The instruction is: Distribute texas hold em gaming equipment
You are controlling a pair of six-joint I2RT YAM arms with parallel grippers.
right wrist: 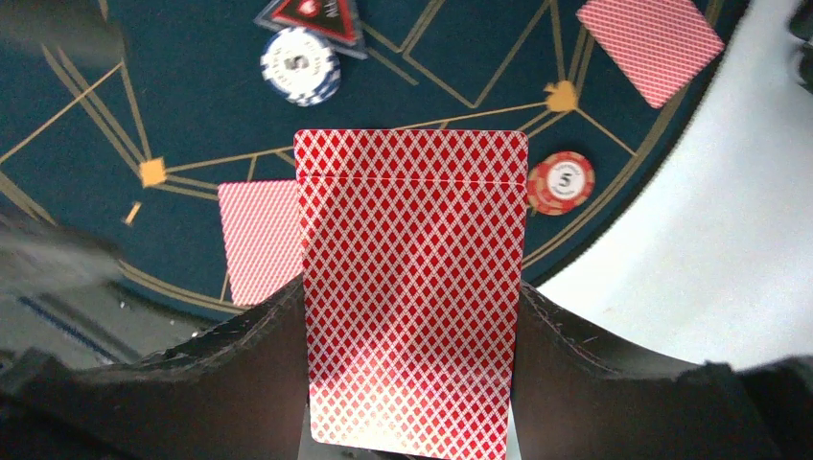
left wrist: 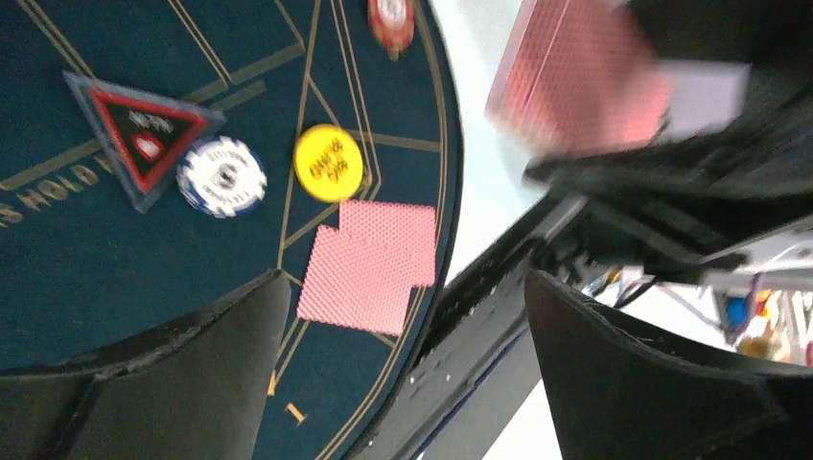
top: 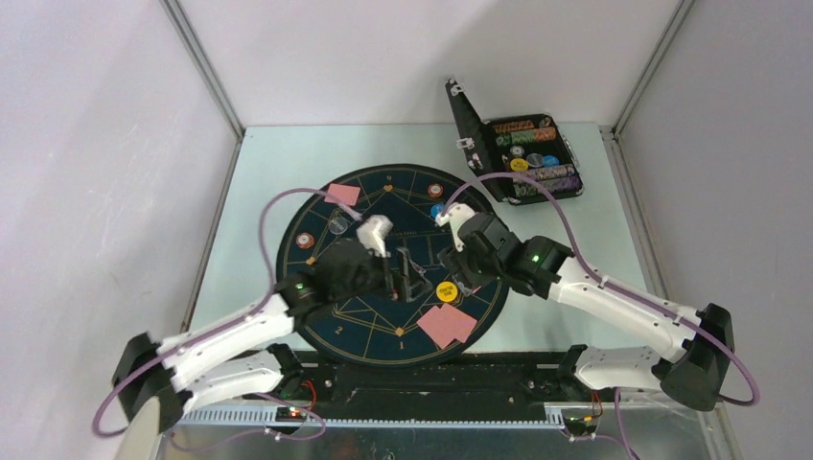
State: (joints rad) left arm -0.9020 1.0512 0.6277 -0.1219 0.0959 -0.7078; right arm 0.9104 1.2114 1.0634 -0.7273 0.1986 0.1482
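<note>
— Above the round dark-blue mat with gold lines [right wrist: 192, 105], what's the right gripper [right wrist: 412, 311] doing?
— Clamping a stack of red-backed playing cards [right wrist: 412, 240]. Beside it, the left gripper [left wrist: 403, 287] gapes empty over two pink-backed cards [left wrist: 369, 264] lying overlapped on that mat.

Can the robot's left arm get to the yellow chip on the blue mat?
Probably yes. The left gripper hangs open near the mat, and the yellow chip lies uncovered in its view. The pink cards lie close by, so they might get nudged.
</note>
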